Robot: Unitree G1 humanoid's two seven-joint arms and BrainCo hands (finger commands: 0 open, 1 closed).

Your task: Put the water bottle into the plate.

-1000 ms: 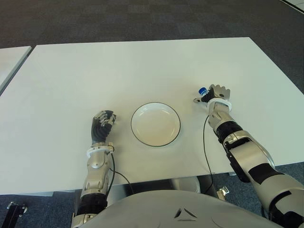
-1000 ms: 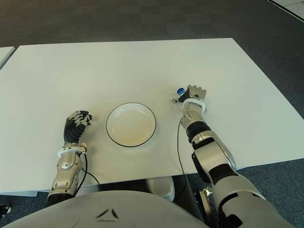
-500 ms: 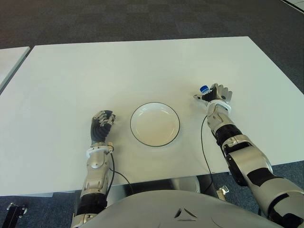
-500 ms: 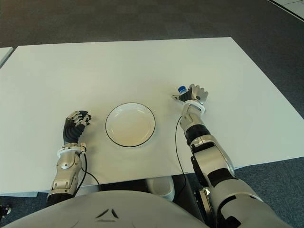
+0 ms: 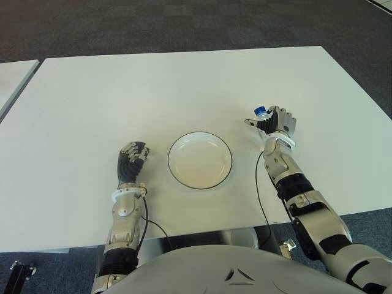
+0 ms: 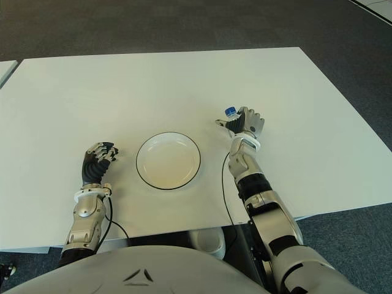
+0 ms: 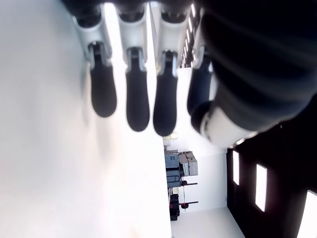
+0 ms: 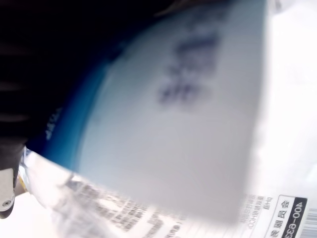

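My right hand is curled around a small water bottle, whose blue cap pokes out on the hand's left side. The hand is lifted above the white table, to the right of the plate. In the right wrist view the bottle's blue-and-white label fills the frame, pressed against the palm. The white plate with a thin dark rim sits at the table's middle front and holds nothing. My left hand shows to the left of the plate, its fingers curled with nothing in them.
The white table stretches far back and to both sides. A second table's corner shows at the far left. Dark carpet lies beyond the far edge. A thin black cable runs along my right forearm.
My right hand has carried the bottle slightly leftward and farther back, rising a little. The left hand and the plate have stayed put.
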